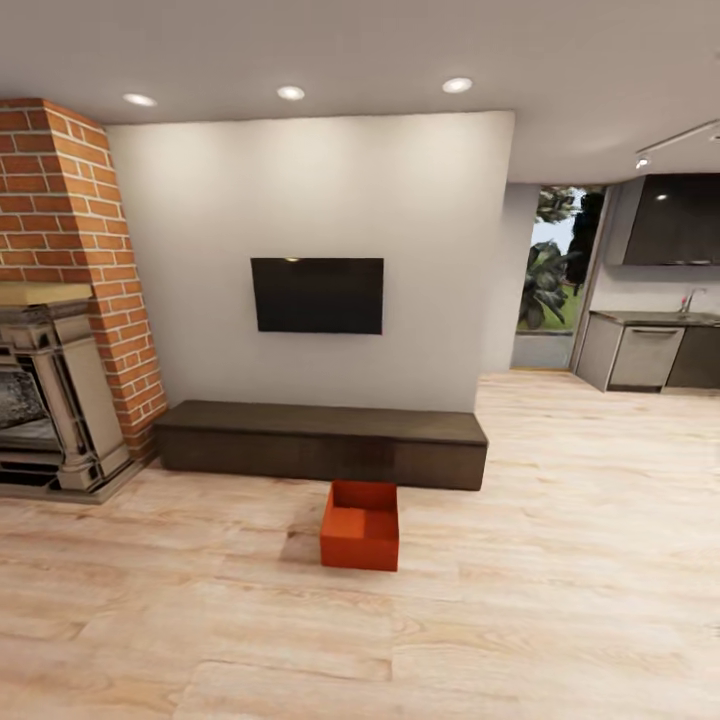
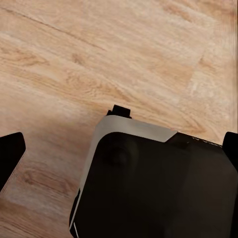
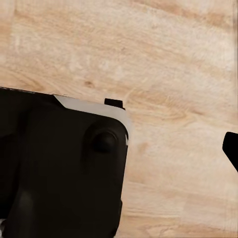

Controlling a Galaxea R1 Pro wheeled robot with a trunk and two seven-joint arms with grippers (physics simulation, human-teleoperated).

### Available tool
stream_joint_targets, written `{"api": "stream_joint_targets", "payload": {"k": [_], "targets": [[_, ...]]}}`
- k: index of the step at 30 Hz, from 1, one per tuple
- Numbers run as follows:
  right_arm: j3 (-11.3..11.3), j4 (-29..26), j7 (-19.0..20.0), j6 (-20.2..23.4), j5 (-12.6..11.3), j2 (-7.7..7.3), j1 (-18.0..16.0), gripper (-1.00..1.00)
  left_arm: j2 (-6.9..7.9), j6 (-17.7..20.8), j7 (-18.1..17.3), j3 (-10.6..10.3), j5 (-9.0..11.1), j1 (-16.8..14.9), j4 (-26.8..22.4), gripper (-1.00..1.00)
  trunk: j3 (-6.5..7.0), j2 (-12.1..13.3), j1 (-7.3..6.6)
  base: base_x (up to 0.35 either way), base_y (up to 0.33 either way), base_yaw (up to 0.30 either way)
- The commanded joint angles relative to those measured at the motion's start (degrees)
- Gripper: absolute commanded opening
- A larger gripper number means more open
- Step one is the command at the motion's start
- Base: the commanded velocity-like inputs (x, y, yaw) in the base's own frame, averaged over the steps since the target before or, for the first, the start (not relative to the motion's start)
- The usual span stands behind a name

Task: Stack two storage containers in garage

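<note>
One orange-red storage container (image 1: pixel 360 540) with no lid stands on the light wood planks of the living room (image 1: pixel 560 600), just in front of the long dark bench (image 1: pixel 320 440). The garage and its floor are out of view. In the left wrist view my left gripper (image 2: pixel 119 158) is open, with one black fingertip (image 2: pixel 10 153) at each edge of the picture and nothing between them. My right gripper (image 3: pixel 119 153) also stands open and empty; one of its fingertips (image 3: pixel 232 151) shows at the picture's edge. Both grippers hang over my own dark base (image 2: pixel 158 188) and the wood floor.
A black TV (image 1: pixel 317 295) hangs on the white wall above the bench. A red-brick fireplace (image 1: pixel 50 400) stands at the left. At the right the room opens to a kitchen (image 1: pixel 650 350) with a window beside it. Wide wood floor lies between me and the container.
</note>
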Motion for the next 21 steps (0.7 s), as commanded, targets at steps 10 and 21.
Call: {"api": "stream_joint_targets", "payload": {"k": [10,21], "targets": [[-0.1,0.2,-0.3,-0.3,0.5,0.02,-0.1,1.0,0.07,-0.1,0.1,0.0,0.2,0.0,0.0,1.0,-0.05,0.0,0.05,0.321,0.001,-0.242],[0.0,0.2,-0.3,-0.2,0.5,-0.35,-0.1,1.0,0.03,-0.1,0.1,0.0,0.2,0.0,0.0,1.0,-0.05,0.0,0.05,0.321,0.0,-0.074]]}}
